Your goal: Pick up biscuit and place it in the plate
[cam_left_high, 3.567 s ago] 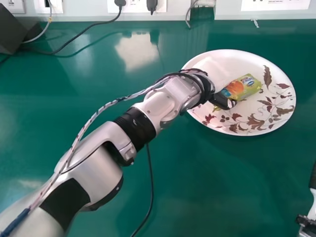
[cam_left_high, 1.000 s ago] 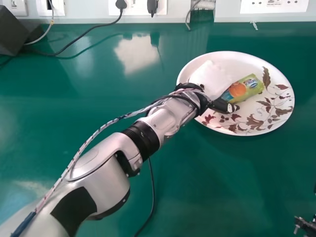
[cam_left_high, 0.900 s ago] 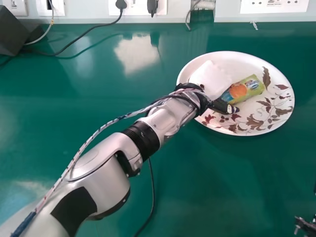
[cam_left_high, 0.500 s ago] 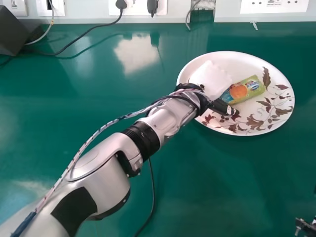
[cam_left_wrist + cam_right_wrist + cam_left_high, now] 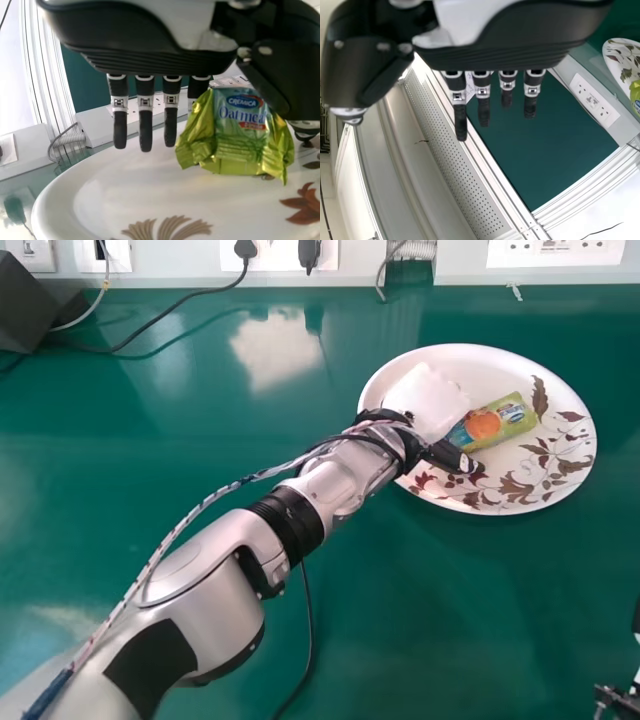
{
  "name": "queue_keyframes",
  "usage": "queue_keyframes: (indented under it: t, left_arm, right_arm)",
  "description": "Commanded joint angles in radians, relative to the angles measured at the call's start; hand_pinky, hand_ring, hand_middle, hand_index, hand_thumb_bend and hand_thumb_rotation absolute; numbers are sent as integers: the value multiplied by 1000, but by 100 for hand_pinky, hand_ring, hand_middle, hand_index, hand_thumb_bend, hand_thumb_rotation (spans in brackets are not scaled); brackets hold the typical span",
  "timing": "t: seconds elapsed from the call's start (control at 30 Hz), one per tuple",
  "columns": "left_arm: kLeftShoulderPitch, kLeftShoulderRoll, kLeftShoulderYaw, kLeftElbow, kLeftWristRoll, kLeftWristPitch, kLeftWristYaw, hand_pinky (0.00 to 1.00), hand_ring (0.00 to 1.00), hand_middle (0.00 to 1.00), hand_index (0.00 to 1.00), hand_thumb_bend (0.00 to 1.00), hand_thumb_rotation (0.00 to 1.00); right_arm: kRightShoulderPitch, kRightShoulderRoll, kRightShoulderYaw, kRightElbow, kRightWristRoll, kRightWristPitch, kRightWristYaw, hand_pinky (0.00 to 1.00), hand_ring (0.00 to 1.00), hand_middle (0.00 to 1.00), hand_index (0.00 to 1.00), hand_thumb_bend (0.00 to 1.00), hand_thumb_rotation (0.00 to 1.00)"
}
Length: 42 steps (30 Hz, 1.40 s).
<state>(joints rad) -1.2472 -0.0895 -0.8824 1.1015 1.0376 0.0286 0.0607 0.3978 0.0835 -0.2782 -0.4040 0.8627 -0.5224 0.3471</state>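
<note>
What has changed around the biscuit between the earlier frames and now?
The left hand has drawn back slightly toward the robot, and its thumb has swung away from the near edge of the biscuit packet, apparently letting it go. The packet has shifted slightly to the robot's right. It stayed on the plate, which looks essentially unmoved.

Biscuit (image 5: 502, 421) on plate (image 5: 490, 358), left hand (image 5: 428, 400) to its left; plate on table (image 5: 450, 610); sockets (image 5: 555, 252) on wall (image 5: 462, 262) behind.
</note>
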Motion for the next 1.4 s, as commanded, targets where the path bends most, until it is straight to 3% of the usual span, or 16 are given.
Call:
queue_keyframes:
  t: [0.0, 0.4, 0.93, 1.1, 1.37]
  left_arm:
    - [48, -1, -10, 34, -10, -18, -33, 65, 71, 79, 80, 100, 68]
    - [45, 0, -10, 43, -9, -31, -23, 79, 81, 85, 83, 100, 70]
    - [24, -7, 6, 84, -18, -28, -14, 82, 83, 86, 84, 100, 68]
    - [16, 5, 9, 88, -34, -22, -7, 87, 86, 87, 86, 100, 70]
    - [29, 37, 25, 64, -55, -42, 10, 96, 89, 88, 89, 100, 73]
  right_arm:
    - [-8, 28, -10, 9, 10, -7, 12, 88, 93, 88, 76, 93, 34]
    - [-1, 19, -7, -8, 21, 10, 28, 88, 94, 88, 75, 92, 33]
    - [-22, 22, -10, -24, 15, 32, -10, 87, 93, 87, 74, 90, 33]
    - [-19, 8, -13, -27, 28, 33, 7, 86, 93, 87, 73, 86, 32]
    - [-18, 3, -15, -34, 48, 44, 29, 83, 91, 87, 76, 87, 30]
